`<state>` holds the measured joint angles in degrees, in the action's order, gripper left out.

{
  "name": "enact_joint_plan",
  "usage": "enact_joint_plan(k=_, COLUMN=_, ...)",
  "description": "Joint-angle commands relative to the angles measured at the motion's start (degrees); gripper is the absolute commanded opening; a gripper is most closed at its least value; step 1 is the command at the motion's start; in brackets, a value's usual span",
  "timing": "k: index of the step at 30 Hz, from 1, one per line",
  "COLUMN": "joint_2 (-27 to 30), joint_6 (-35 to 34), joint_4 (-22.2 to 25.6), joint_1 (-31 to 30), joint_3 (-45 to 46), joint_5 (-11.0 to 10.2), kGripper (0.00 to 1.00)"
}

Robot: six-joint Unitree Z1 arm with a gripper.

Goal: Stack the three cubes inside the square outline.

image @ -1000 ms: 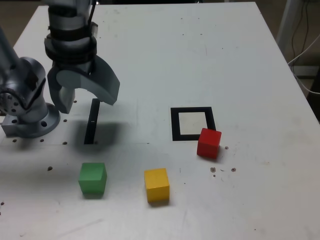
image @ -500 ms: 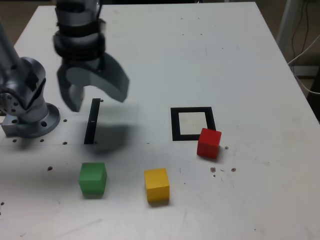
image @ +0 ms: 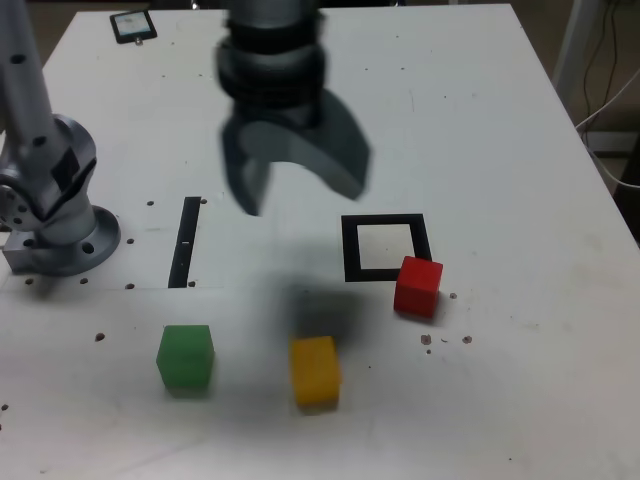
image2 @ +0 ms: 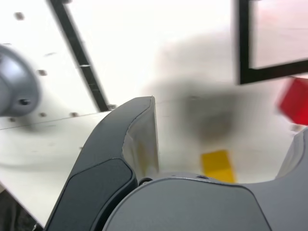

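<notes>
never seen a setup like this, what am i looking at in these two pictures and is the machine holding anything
It is one robot arm ending in a grey two-jawed gripper. The exterior view comes from a camera off the arm, looking over the scene. The wrist view comes from a camera on the arm's wrist, looking past the jaws at the table.

On the white table lie a solid green cube, a yellow cube and a red cube. The red one sits by the near right corner, in the exterior view, of a black square outline with a white centre. A straight black strip lies nearer the arm's round base.

The jaws stand open above the table, holding nothing.
</notes>
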<state>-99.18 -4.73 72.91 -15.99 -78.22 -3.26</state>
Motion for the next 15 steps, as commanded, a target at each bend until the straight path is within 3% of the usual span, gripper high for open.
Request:
enact_joint_plan(k=1, joint_2=-1.8, joint_6=-0.4, joint_4=0.0, joint_1=-1.0, joint_3=-2.4, joint_5=-0.4, kGripper=0.98)
enact_joint_plan(k=6, joint_2=-7.9, joint_6=-0.7, joint_4=0.7, joint_1=-3.3, joint_3=-8.4, joint_5=-1.3, kGripper=0.97)
enact_joint_plan(k=15, joint_2=-16.6, joint_6=3.2, joint_4=-0.2, joint_1=-4.0, joint_3=-13.4, joint_5=-1.1, kGripper=0.96)
